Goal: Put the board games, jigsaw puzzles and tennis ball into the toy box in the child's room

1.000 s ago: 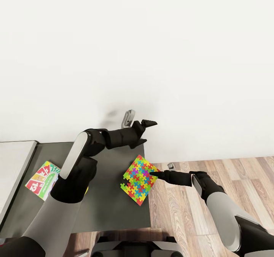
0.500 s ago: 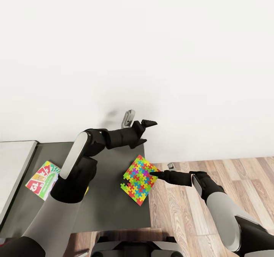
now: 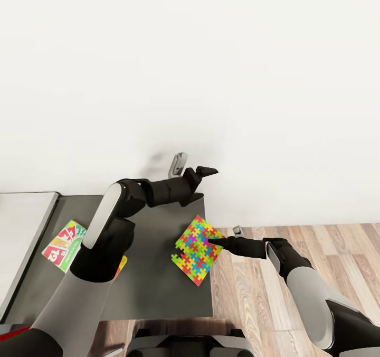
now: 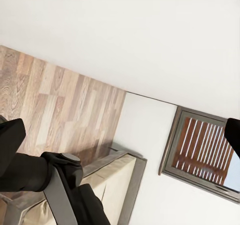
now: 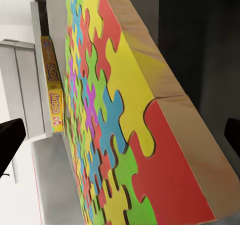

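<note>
A jigsaw puzzle of bright interlocking pieces lies at the right edge of the table's dark-grey section. My right gripper is open at the puzzle's right corner. In the right wrist view the puzzle lies between the spread fingertips. A green-white-red board game lies flat near the table's left side, and its yellow edge shows beyond the puzzle. My left gripper is raised near the wall, open and empty. The toy box and tennis ball are out of view.
A light-grey surface adjoins the dark table section on the left. A small yellow-orange corner peeks out from under my left forearm. Wooden floor lies to the right of the table, and a white wall stands behind it.
The whole picture has shifted slightly, so the camera has moved; table, puzzle and board game now sit a little further right. Both arms keep the same pose.
</note>
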`<state>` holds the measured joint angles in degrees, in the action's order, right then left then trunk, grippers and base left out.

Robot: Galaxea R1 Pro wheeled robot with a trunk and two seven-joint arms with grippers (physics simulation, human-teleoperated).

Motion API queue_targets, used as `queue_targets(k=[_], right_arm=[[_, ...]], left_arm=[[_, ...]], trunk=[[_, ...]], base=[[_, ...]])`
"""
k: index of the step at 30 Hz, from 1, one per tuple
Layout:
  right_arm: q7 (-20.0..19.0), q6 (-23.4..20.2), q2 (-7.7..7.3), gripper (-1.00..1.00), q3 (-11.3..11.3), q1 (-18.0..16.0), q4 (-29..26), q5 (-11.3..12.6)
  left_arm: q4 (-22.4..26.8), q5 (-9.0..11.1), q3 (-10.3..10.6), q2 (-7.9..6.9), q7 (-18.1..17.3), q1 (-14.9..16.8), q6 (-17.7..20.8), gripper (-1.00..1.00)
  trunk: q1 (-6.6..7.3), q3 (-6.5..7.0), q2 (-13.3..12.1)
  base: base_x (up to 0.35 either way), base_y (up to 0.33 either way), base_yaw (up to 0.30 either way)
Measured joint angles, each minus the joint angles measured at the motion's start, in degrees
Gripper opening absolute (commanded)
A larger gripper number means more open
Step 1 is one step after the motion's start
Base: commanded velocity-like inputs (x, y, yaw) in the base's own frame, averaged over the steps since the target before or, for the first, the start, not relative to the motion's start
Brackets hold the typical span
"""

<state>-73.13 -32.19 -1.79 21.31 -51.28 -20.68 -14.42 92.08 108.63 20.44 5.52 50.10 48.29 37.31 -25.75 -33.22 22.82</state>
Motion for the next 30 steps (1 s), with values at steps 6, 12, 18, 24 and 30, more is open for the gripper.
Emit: queue_targets(k=[6,12,18,24,30], right_arm=[[0.00,0.00,-0.03,1.00,0.00,0.00,-0.02,0.00],[0.00,0.00,-0.07,1.00,0.00,0.00,-0.03,0.02],[0.00,0.00,-0.09,1.00,0.00,0.00,-0.03,0.25],[0.03,0.00,-0.13,1.00,0.00,0.00,-0.03,0.82],[0.05,-0.07,-0.20,-1.00,0.08,0.00,-0.04,1.97]], left_arm=[[0.00,0.00,0.02,-0.01,0.00,0.00,0.00,1.00],[0.00,-0.01,0.03,-0.05,0.00,-0.04,0.00,1.00],[0.00,-0.01,0.06,-0.08,0.01,-0.07,0.00,1.00],[0.00,-0.01,0.08,-0.09,0.02,-0.08,0.00,1.00],[0.00,0.00,0.09,-0.10,0.01,-0.09,0.00,1.00]], trunk=[[0.00,0.01,0.00],[0.00,0.01,0.00],[0.00,0.02,0.00],[0.00,0.02,0.00],[0.00,0.02,0.00]], base=[[0.000,0.000,0.020],[0.000,0.000,0.009],[0.000,0.000,0.004],[0.000,0.000,0.002],[0.000,0.000,0.000]])
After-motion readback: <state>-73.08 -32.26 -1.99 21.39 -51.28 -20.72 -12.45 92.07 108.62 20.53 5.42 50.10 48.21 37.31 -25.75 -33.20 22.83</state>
